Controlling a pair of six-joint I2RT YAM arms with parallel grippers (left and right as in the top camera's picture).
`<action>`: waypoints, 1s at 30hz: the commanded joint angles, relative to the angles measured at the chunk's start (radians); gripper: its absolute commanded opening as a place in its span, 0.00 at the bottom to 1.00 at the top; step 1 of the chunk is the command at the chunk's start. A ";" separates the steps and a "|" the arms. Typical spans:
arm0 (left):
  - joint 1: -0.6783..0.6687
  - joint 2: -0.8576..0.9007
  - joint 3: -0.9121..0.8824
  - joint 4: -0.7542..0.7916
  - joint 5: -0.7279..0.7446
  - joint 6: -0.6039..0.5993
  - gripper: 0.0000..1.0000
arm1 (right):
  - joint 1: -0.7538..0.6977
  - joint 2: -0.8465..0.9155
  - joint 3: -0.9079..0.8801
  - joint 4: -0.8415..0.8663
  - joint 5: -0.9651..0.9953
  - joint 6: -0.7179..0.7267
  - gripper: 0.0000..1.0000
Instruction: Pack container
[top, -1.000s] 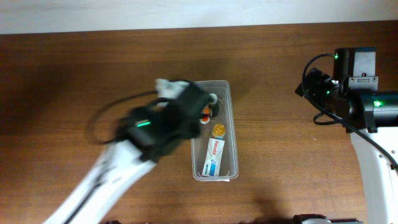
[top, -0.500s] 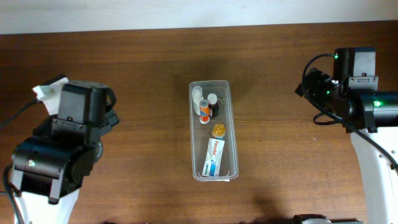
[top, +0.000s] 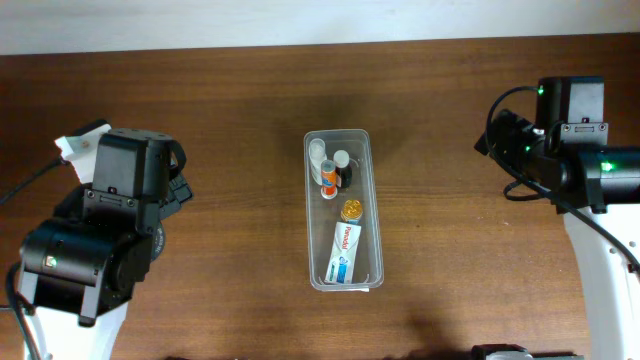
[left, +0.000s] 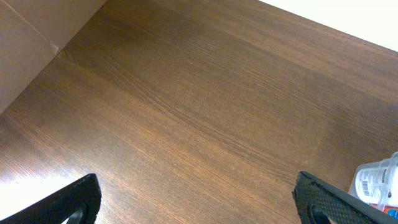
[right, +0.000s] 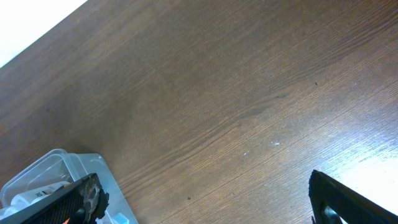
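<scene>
Standing well out at either side of the wooden table (top: 240, 90), both arms hold off from the work.

Left gripper (left: 199, 208): fingers spread wide, nothing between them, only bare wood ahead.

Right gripper (right: 211, 208): likewise spread wide and empty.

The container (top: 337, 133) lies well apart from both claws, roughly midway between them. From the left claw it shows just past the right finger, and from the right claw past the left finger.

Contents noted:
- a white box with blue print (top: 343, 255), lying flat at one end
- a small round orange item (top: 352, 209) at mid-length
- small bottles (top: 330, 170), grouped close at the other end

Assessment: the flat box and the tight grouping suit the narrow tub. Nothing to pack shows outside it, so packing appears complete or nearly so. The open, empty claws held away are consistent with that. Whether a lid is due cannot be told.
</scene>
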 joint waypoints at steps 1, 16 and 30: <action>0.006 0.004 0.002 -0.001 0.004 0.016 0.99 | -0.007 0.002 0.011 0.000 -0.002 0.000 0.98; 0.006 0.004 0.002 -0.001 0.004 0.016 0.99 | -0.007 -0.416 -0.248 0.103 0.175 -0.092 0.99; 0.006 0.004 0.003 -0.001 0.004 0.016 0.99 | -0.007 -1.057 -0.994 0.447 0.174 -0.226 0.98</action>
